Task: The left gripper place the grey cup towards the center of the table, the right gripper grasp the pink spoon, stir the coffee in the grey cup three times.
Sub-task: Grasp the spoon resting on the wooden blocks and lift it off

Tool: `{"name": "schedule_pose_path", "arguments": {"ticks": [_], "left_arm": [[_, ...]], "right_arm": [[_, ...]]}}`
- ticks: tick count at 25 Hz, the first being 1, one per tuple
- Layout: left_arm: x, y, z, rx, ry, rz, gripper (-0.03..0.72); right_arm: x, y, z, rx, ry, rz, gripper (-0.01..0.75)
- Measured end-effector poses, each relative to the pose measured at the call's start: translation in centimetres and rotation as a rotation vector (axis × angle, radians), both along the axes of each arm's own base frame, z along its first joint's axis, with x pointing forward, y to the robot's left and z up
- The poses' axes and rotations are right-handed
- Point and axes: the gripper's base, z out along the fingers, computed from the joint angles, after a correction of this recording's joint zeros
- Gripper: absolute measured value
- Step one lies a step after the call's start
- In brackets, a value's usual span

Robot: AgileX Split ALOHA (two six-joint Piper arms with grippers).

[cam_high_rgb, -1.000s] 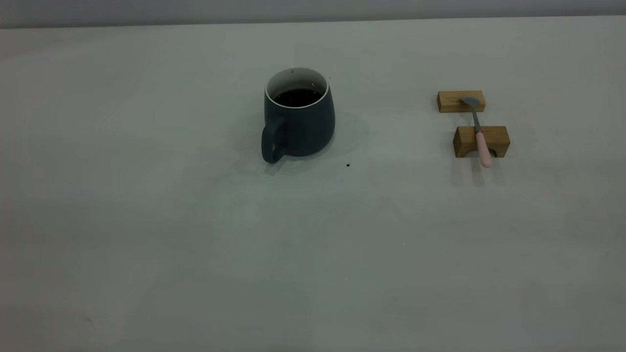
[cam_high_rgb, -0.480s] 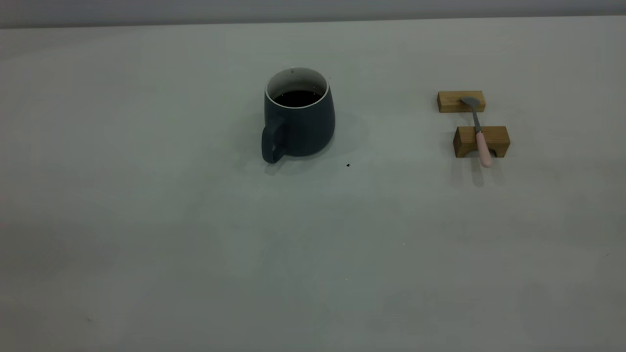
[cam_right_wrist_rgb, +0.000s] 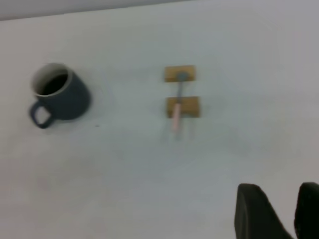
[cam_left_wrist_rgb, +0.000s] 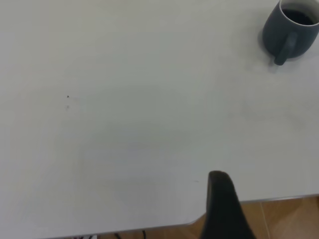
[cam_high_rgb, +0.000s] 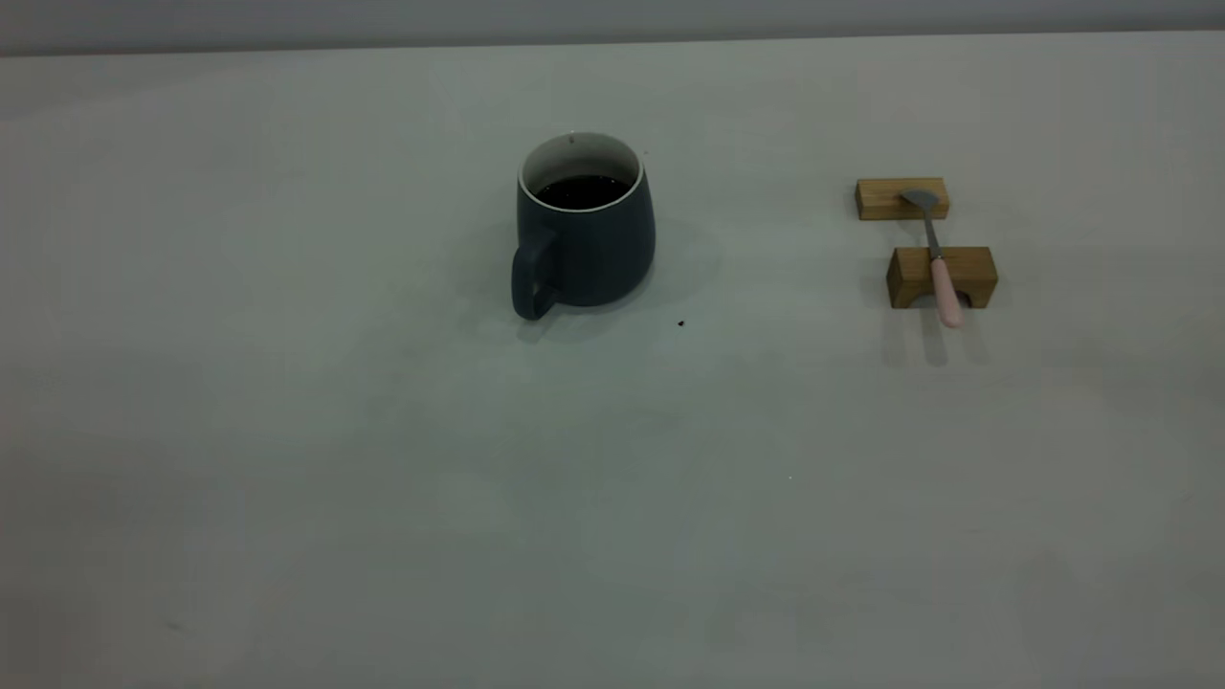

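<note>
Pale grey-white, the tabletop point(cam_high_rgb: 287, 459) spreads wide under everything, and we see neither arm over it in the exterior view. The grey cup point(cam_high_rgb: 584, 225) stands upright near the middle, toward the far side, its handle turned to the near left; we judge it already sits where a stir can reach it. Two tan wooden blocks point(cam_high_rgb: 943, 276) lie well to the right of the cup, one behind the other. They prop the pink spoon point(cam_high_rgb: 938, 263) clear of the surface, its handle jutting past the nearer block, which we take as room for fingers to close beneath it. The coffee point(cam_high_rgb: 582, 191) lies dark and low in the cup. The right pincer point(cam_right_wrist_rgb: 278, 211) hangs released and well apart from the spoon. Of the left pincer point(cam_left_wrist_rgb: 224, 209) we see one finger only, but it is open.
</note>
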Motion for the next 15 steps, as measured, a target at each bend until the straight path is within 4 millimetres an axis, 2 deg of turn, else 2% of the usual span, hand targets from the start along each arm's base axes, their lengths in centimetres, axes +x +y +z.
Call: {"name": "schedule_pose_path", "arguments": {"ticks": [4, 8, 12, 15], "left_arm": [[0.0, 0.0, 0.0, 0.0, 0.0, 0.0, 0.528], [0.0, 0.0, 0.0, 0.0, 0.001, 0.0, 0.528], [0.0, 0.0, 0.0, 0.0, 0.001, 0.0, 0.528], [0.0, 0.0, 0.0, 0.0, 0.001, 0.0, 0.528]], "right_arm": [[4.3, 0.6, -0.5, -0.017, 0.084, 0.023, 0.304], [8.5, 1.0, -1.7, -0.049, 0.138, 0.052, 0.428], [12.2, 1.6, -4.0, -0.068, 0.222, 0.096, 0.565], [14.7, 2.1, -5.7, -0.068, 0.316, 0.126, 0.6]]}}
